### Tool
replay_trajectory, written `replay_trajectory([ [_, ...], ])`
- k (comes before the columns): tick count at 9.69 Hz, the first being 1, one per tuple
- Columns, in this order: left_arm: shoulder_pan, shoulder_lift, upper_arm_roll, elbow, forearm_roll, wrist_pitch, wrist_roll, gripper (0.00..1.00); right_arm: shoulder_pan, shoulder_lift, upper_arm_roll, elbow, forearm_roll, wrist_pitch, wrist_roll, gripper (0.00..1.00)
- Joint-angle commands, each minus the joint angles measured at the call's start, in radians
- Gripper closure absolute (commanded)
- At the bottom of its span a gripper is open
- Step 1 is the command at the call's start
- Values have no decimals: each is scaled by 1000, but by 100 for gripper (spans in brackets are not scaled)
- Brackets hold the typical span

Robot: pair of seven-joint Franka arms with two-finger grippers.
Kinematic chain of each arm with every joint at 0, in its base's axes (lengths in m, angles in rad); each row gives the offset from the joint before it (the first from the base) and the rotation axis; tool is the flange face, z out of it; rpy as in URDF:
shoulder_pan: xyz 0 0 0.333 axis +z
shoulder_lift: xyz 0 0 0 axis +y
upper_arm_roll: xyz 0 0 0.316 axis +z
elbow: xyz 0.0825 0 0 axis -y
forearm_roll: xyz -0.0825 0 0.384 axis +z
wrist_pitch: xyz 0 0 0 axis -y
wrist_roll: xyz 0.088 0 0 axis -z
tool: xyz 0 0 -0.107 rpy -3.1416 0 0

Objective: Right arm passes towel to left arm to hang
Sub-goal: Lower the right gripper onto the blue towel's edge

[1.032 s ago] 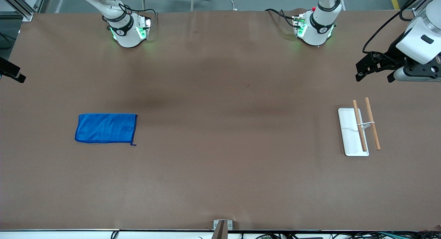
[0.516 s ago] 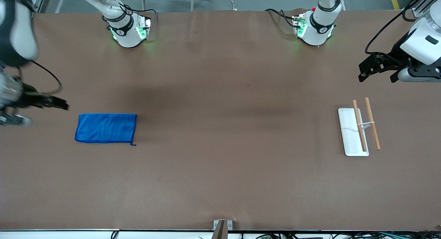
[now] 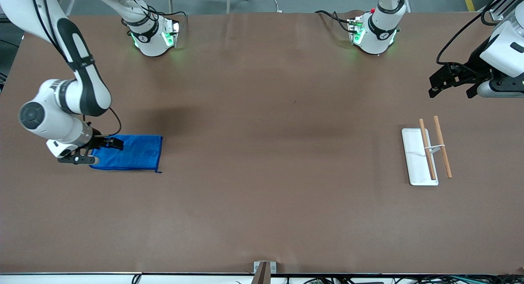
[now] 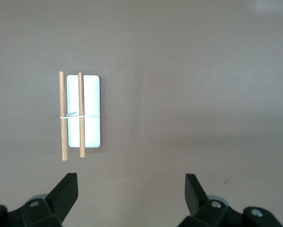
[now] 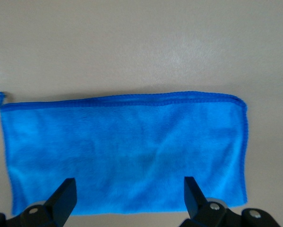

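Right wrist view: towel (image 5: 124, 151) beneath spread jaws

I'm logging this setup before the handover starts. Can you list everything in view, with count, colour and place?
towel: 1, bright blue, flat on the table toward the right arm's end
tray: 1, white, toward the left arm's end
rods: 2, wooden, side by side, joined by a white crosspiece; one above the tray, one just off its edge
table: 1, brown
bracket: 1, grey, at the table edge nearest the front camera
right arm: 1, white with black bands, reaching to the towel
right tool: 1, black, open, over the towel's end
left arm: 1, white, waiting at its end
left tool: 1, black, open, above bare table, farther from the front camera than the tray
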Motion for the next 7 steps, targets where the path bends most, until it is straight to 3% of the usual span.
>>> replay_trajectory([
  [1, 4, 15, -6, -13, 15, -7, 9, 0, -10, 21, -1, -33, 2, 62, -26, 1],
  [7, 6, 13, -7, -12, 15, -7, 11, 0, -33, 64, -1, -45, 19, 123, -103, 5],
])
